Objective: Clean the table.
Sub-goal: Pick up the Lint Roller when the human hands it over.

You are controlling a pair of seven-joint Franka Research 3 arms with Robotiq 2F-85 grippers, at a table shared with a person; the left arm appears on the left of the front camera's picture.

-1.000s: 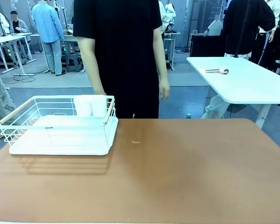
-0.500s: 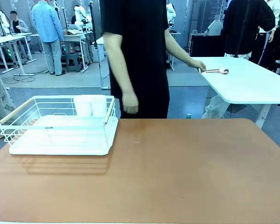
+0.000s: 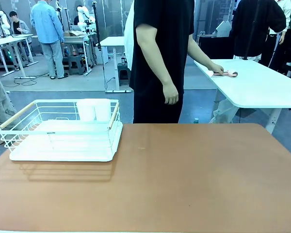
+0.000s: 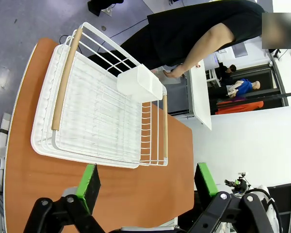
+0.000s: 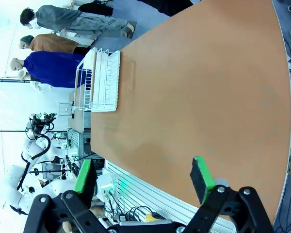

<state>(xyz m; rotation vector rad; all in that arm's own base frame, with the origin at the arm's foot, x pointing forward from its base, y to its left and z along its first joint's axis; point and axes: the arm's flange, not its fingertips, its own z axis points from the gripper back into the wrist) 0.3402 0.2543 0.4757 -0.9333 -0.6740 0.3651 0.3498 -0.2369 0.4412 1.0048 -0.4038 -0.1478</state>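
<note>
The brown table (image 3: 194,179) spreads from the robot's side to the person (image 3: 160,53) standing at its far edge. Its top looks smooth and free of loose litter. Whether it has been wiped cannot be told, and the cleaning appears to be at its very start.

The person's hand (image 3: 215,69) reaches sideways to a small pinkish item (image 3: 229,74) near the corner of a white table (image 3: 262,90) well apart. What that item is cannot be made out.

A white wire rack (image 3: 63,143) sits at the far left corner of the brown top and would probably have to be worked around. Its tray is bare. A small white caddy (image 3: 93,109) hangs at the rack's far right corner, and its inside cannot be seen.

The left gripper (image 4: 148,178) is held up well short of the rack with fingers spread and holding nothing. The right gripper (image 5: 142,177) hangs over bare tabletop with fingers spread wide and likewise empty.
</note>
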